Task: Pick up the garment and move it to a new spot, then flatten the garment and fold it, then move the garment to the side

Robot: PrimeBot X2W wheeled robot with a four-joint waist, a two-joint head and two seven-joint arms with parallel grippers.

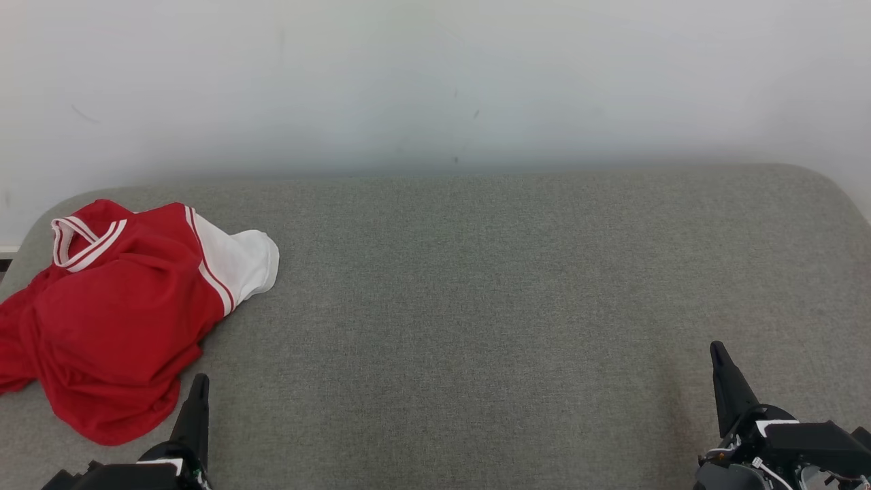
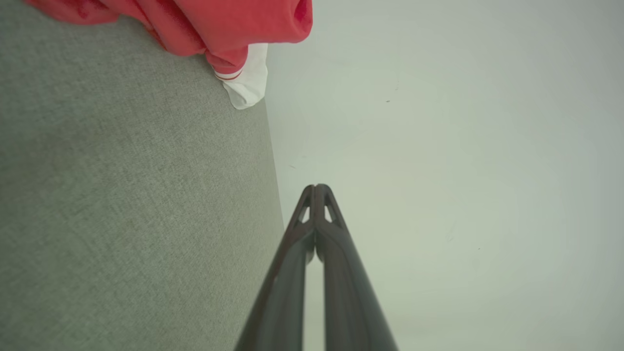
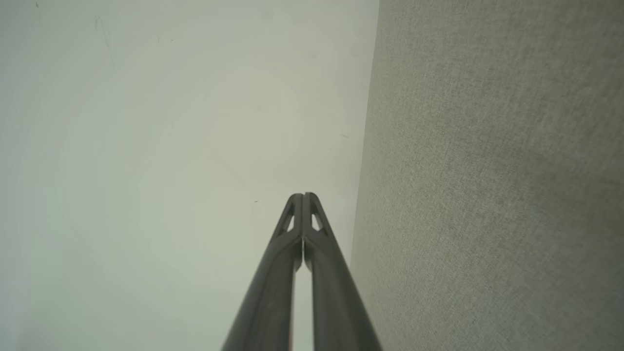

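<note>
One crumpled red garment (image 1: 116, 313), white-trimmed sleeve

The garment (image 1: 116, 327), at the left of the frame, is soft matt cloth, red with a white sleeve and striped knit trim. The counter (image 1: 476, 286) is covered in coarse grey woven fabric, matt. The wall (image 1: 435, 82) at the top is smooth, pale and faintly scuffed. The fingers (image 2: 341, 273) look like smooth dark plastic with a dull sheen.
</note>
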